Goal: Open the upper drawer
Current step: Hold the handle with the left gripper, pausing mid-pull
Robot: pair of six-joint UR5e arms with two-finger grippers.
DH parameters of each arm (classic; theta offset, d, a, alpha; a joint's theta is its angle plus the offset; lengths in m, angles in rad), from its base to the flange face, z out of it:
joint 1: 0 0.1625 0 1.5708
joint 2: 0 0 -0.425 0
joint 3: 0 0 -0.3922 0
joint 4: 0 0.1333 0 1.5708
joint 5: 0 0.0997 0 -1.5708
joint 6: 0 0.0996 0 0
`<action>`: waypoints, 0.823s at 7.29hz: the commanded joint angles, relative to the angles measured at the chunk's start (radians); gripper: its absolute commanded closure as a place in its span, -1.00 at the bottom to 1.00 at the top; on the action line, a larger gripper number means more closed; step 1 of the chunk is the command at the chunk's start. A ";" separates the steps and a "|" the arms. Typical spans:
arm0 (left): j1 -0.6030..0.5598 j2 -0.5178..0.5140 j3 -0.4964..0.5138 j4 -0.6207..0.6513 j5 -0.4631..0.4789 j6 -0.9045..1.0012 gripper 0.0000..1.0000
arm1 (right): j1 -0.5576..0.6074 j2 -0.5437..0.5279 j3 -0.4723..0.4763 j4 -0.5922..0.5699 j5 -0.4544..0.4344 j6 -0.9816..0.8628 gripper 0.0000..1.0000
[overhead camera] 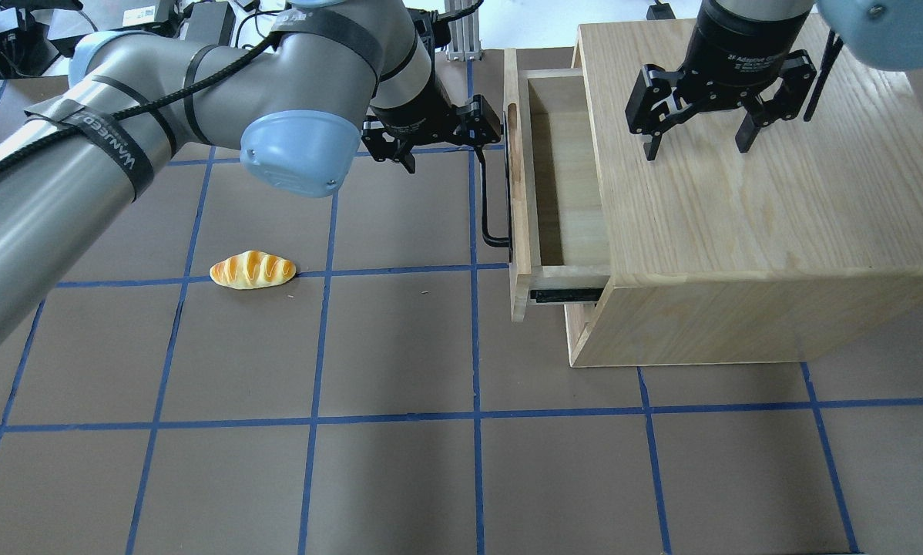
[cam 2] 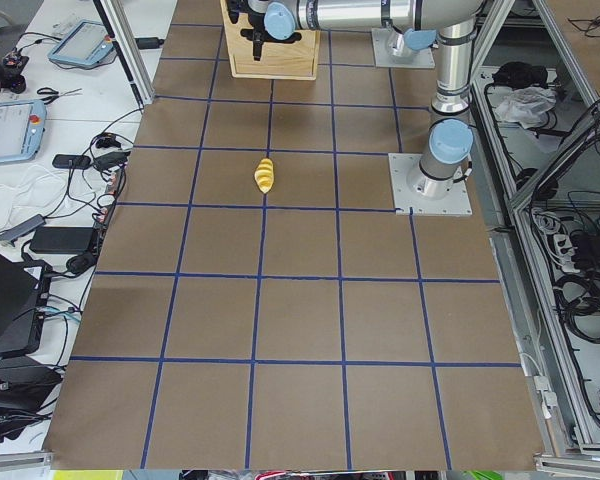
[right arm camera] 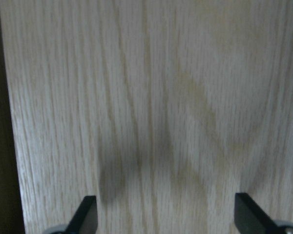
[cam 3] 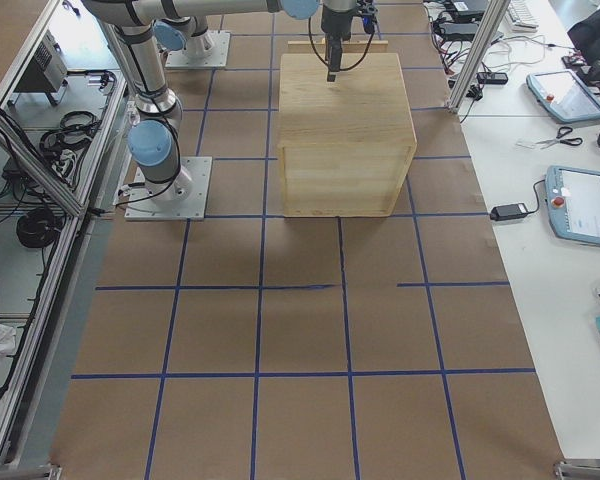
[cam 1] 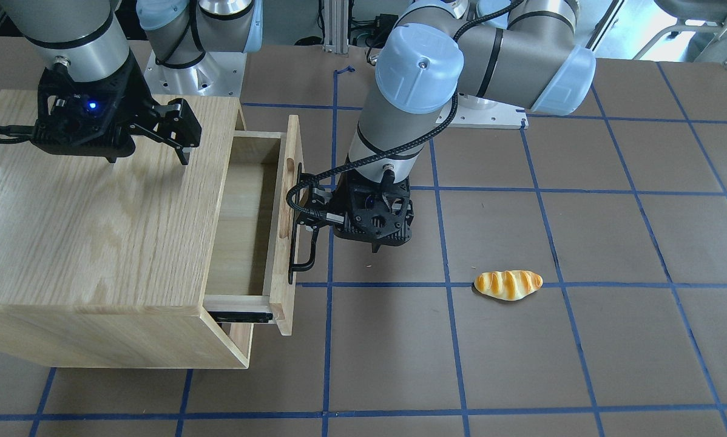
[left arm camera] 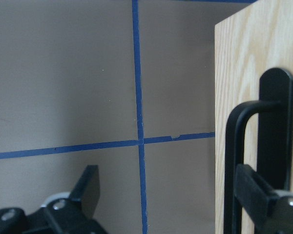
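The upper drawer [cam 1: 245, 212] stands pulled partly out of the oak cabinet [cam 1: 96, 212], and its pale interior [overhead camera: 573, 177] shows. Its black bar handle [cam 1: 295, 267] runs along the front panel [overhead camera: 517, 231]. My left gripper [cam 1: 342, 240] points down beside the handle and is open. In the left wrist view [left arm camera: 171, 195] one of its fingers [left arm camera: 263, 195] sits close to the bar [left arm camera: 230, 161]. My right gripper [overhead camera: 698, 142] is open and empty just above the cabinet top [right arm camera: 151, 97].
A toy bread loaf [cam 1: 508, 284] lies on the brown table, away from the drawer; it also shows in the overhead view [overhead camera: 252, 270]. Blue tape lines [overhead camera: 473, 347] grid the table. A black slide rail [overhead camera: 569, 294] shows under the drawer.
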 commanded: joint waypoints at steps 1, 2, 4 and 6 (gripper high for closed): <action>-0.002 0.000 0.004 0.001 -0.044 0.000 -1.00 | 0.000 0.000 0.000 0.000 0.000 -0.001 -1.00; 0.000 0.005 0.007 0.003 -0.046 0.001 -1.00 | 0.000 0.000 0.000 0.000 0.000 -0.001 -1.00; 0.000 0.003 0.006 0.003 -0.043 0.004 -1.00 | 0.000 0.000 0.000 0.000 0.000 0.001 -1.00; 0.000 -0.003 -0.004 0.003 -0.038 0.015 -1.00 | 0.000 0.000 0.000 0.000 0.000 0.001 -1.00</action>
